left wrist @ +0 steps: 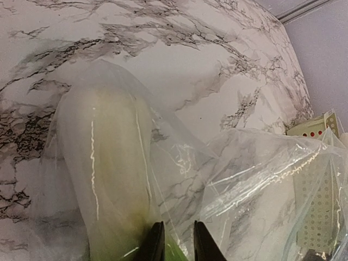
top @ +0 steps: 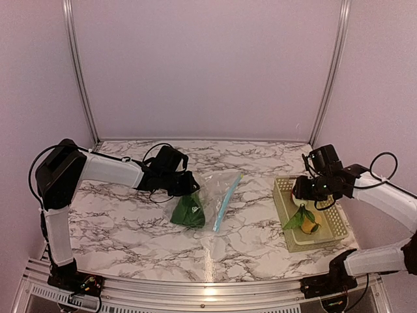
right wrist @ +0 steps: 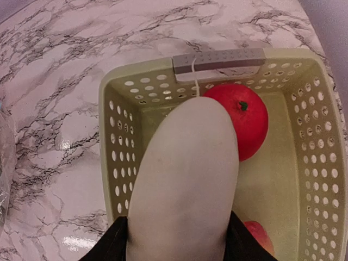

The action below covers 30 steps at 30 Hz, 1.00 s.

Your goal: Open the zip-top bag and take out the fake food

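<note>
Zip-top bag (top: 215, 194) lies at mid-counter (top: 117, 222) with 1 green leafy vegetable (top: 187, 212) inside. Left pincer (left wrist: 174, 244) is parted at the bag's film. Right pincer (right wrist: 178, 242) clasps 1 white oblong piece (right wrist: 185, 174) above the lattice basket (right wrist: 117, 163), which contains a red fruit (right wrist: 247, 117).

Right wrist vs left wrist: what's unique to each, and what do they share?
Only right wrist: the white oblong piece clamped in the right gripper above the basket, and a red fruit lying inside it.
Only left wrist: the vegetable, pale stem up close, inside the zip-top bag, with the left gripper parted at the plastic.
Both: the basket, only a corner at the left wrist's right edge, and the marble table.
</note>
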Motion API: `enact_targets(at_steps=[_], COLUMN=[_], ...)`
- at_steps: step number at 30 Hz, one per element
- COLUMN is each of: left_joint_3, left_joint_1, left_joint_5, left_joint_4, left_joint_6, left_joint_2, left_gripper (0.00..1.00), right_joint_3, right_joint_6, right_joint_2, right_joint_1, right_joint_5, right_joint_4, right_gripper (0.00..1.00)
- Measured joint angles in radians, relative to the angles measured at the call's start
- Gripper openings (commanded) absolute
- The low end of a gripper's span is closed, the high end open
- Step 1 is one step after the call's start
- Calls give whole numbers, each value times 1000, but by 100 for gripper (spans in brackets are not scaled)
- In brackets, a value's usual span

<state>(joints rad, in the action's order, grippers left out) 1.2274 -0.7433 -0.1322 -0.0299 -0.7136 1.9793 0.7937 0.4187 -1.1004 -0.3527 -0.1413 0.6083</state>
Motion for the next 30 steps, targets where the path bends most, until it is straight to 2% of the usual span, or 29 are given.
enact_targets(at_steps=[4, 11, 15, 18, 22, 26, 30], left_joint_3=[1, 19, 23, 23, 23, 23, 22], left_joint_1=[0, -4, -6, -6, -6, -6, -6], left_joint_5=[-3, -16, -21, -25, -24, -22, 0], left_joint_4=[19, 45, 61, 76, 93, 103, 119], left_joint_6=[4, 8, 8, 7, 7, 7, 7], left_joint_2=[-5, -5, -11, -28, -59, -102, -135], left_gripper=[20, 21, 23, 24, 25, 25, 25], right_joint_3=[1, 13, 14, 18, 55, 79, 64], right_joint_6=[-21, -56, -59, -57, -32, 36, 113], right_joint_2=[-56, -88, -82, -68, -48, -45, -89], right_joint_1=[11, 11, 11, 11, -28, -143, -246], right_joint_5=[0, -10, -11, 1, 13, 56, 120], right_joint_4=[-1, -2, -2, 0, -1, -53, -148], right_gripper=[52, 79, 81, 75, 55, 40, 33])
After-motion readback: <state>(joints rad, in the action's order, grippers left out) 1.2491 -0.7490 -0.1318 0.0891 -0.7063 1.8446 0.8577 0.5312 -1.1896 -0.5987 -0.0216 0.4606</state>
